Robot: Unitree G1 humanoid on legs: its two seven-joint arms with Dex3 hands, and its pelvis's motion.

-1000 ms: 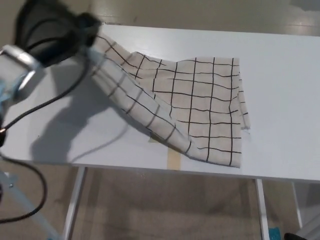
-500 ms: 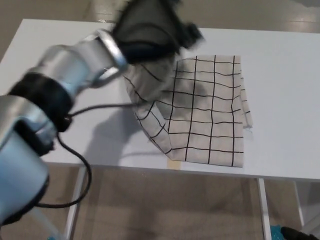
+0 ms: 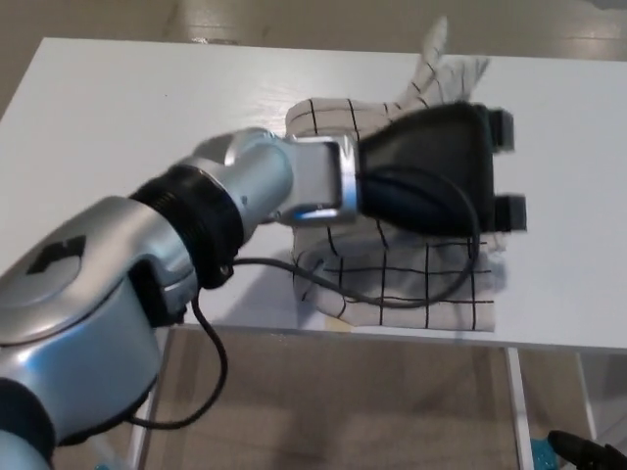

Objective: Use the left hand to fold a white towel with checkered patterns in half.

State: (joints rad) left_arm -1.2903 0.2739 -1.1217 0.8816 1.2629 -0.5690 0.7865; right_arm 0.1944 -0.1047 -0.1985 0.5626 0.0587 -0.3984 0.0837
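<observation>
The white towel with black checks (image 3: 411, 289) lies on the white table (image 3: 118, 117) near its front edge, right of centre. My left arm reaches across it from the lower left. The black left hand (image 3: 436, 171) hovers over the towel's right half, open, having let go of the towel's carried-over edge. A loose towel corner (image 3: 443, 61) sticks up just beyond the hand. The folded layer bunches under the wrist, and the hand hides most of the towel's middle. The tip of the right hand shows at the bottom right corner.
The table's front edge runs just below the towel, with metal legs (image 3: 147, 401) and the floor under it. A black cable (image 3: 211, 352) hangs from my forearm past the edge. Bare tabletop stretches to the left and far right.
My left hand has swept from the table's far left over to the right, dragging the towel's left edge with it. The towel now lies doubled over on its right half.
</observation>
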